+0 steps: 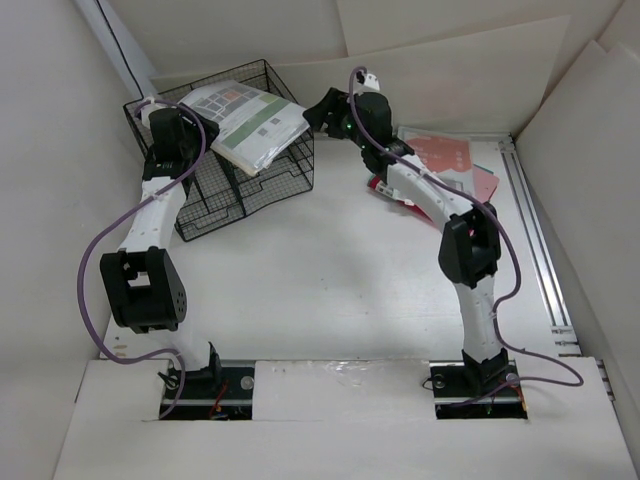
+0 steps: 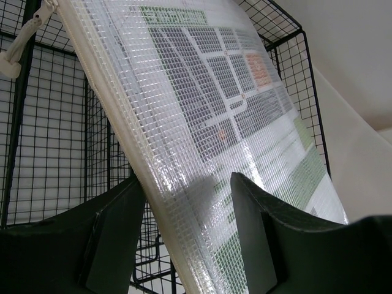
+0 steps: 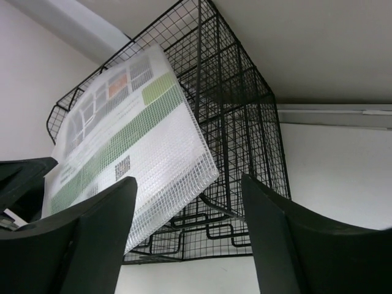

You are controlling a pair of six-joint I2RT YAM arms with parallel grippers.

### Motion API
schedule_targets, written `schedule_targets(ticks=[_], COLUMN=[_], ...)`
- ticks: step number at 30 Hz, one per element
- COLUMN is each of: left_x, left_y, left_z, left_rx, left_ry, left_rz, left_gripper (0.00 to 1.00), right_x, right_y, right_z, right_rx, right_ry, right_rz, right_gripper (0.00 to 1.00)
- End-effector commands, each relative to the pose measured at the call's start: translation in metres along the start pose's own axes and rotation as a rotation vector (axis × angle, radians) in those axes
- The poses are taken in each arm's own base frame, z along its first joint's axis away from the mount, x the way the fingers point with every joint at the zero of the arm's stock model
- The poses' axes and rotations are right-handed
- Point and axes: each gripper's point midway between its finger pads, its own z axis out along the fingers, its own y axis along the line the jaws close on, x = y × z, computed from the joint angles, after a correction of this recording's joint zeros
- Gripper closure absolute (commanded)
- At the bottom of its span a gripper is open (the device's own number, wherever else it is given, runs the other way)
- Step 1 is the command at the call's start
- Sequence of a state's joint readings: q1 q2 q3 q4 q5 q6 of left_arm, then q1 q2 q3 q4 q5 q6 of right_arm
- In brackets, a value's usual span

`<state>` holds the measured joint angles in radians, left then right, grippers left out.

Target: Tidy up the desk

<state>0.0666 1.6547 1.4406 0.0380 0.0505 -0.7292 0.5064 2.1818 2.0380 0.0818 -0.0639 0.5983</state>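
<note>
Soft, even light – bright white throughout.
The top view is sharp, with pale shadows on the desk (image 1: pixel 300 290). In the wrist views there is sheen on the mesh pouch (image 2: pixel 202 122), and the dark fingers (image 2: pixel 110 245) are blurred at the lower edge.

matte white desk (image 1: pixel 320 275) — black wire basket (image 1: pixel 215 205) at far left, reddish folders (image 1: pixel 445 155) at far right

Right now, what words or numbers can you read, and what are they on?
Pouch: the sheet inside has printed blocks, too small to read.
Red papers: print too blurred to read.
No readable text anywhere else.
</note>
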Motion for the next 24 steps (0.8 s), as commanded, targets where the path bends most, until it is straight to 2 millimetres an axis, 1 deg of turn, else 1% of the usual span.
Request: schedule_targets(ticks=[1, 2, 3, 4, 5, 6, 7, 8, 9, 10, 11, 12, 13, 14, 15, 16, 17, 18, 19, 21, 22, 23, 24], left_x=[-0.018, -0.018, -0.02, -0.02, -0.02, -0.02, -0.02, -0.02, -0.02, -0.02, -0.02, -0.021, -0.021, -0.021, -0.021, -0.019, -0.019, -0.016, -0.016, -0.018, -0.021, -0.021, -0.024], left_y=[-0.02, -0.02, -0.019, -0.019, -0.019, -0.019, -0.019, -0.019, -0.019, -0.019, -0.018, -0.017, -0.017, -0.017, -0.017, -0.015, -0.015, -0.012, -0.012, -0.011, -0.014, -0.014, -0.017], left_z=[-0.003, -0.003, -0.002, -0.002, -0.002, -0.002, -0.002, -0.002, -0.002, -0.002, -0.002, -0.002, -0.002, -0.002, -0.002, -0.002, -0.002, 0.001, 0.001, 0.001, 0.0, 0.0, 0.0], left_rx=[0.05, 0.05, 0.044, 0.044, 0.044, 0.044, 0.044, 0.044, 0.044, 0.044, 0.043, 0.037, 0.037, 0.037, 0.036, 0.03, 0.03, 0.024, 0.024, 0.017, 0.023, 0.023, 0.029], left_ry=[-0.051, -0.051, -0.058, -0.058, -0.058, -0.058, -0.058, -0.058, -0.058, -0.058, -0.058, -0.065, -0.065, -0.065, -0.065, -0.058, -0.058, -0.052, -0.052, -0.058, -0.065, -0.065, -0.071], left_rz=[0.019, 0.019, 0.018, 0.018, 0.018, 0.018, 0.018, 0.018, 0.018, 0.018, 0.028, 0.027, 0.027, 0.027, 0.036, 0.037, 0.037, 0.037, 0.037, 0.036, 0.036, 0.036, 0.045], left_gripper=[0.47, 0.47, 0.49, 0.49, 0.5, 0.5, 0.52, 0.52, 0.56, 0.57, 0.59, 0.61, 0.64, 0.66, 0.67, 0.67, 0.68, 0.68, 0.7, 0.71, 0.74, 0.74, 0.76], right_x=[-0.024, -0.022, -0.021, -0.019, -0.015, -0.016, -0.01, -0.01, -0.012, -0.012, -0.017, -0.014, -0.015, -0.01, -0.016, -0.01, -0.014, -0.016, -0.014, -0.015, -0.013, -0.013, -0.018], right_y=[0.013, 0.015, 0.016, 0.008, 0.008, 0.014, 0.01, 0.01, 0.011, 0.012, 0.01, 0.007, 0.014, 0.012, 0.01, 0.006, 0.011, 0.012, 0.011, 0.013, 0.013, 0.01, 0.015], right_z=[-0.004, -0.005, -0.005, -0.003, 0.0, -0.002, 0.001, 0.001, 0.002, 0.002, 0.003, 0.006, 0.005, 0.008, 0.009, 0.012, 0.011, 0.011, 0.014, 0.013, 0.011, 0.012, 0.007], right_rx=[-0.057, -0.066, -0.074, -0.067, -0.076, -0.101, -0.094, -0.094, -0.099, -0.099, -0.107, -0.104, -0.13, -0.134, -0.139, -0.132, -0.148, -0.154, -0.153, -0.166, -0.167, -0.165, -0.172], right_ry=[-0.04, -0.034, -0.027, -0.019, -0.008, 0.0, 0.01, 0.01, 0.003, 0.003, -0.002, 0.001, 0.009, 0.019, 0.013, 0.022, 0.019, 0.012, 0.013, 0.012, 0.011, -0.004, -0.012], right_rz=[0.03, 0.039, 0.039, 0.049, 0.06, 0.058, 0.072, 0.072, 0.071, 0.071, 0.078, 0.079, 0.087, 0.088, 0.097, 0.099, 0.096, 0.095, 0.104, 0.102, 0.102, 0.1, 0.099], right_gripper=[0.27, 0.31, 0.31, 0.31, 0.31, 0.31, 0.31, 0.32, 0.36, 0.39, 0.41, 0.45, 0.45, 0.45, 0.46, 0.49, 0.52, 0.56, 0.67, 0.81, 0.9, 0.93, 0.98])
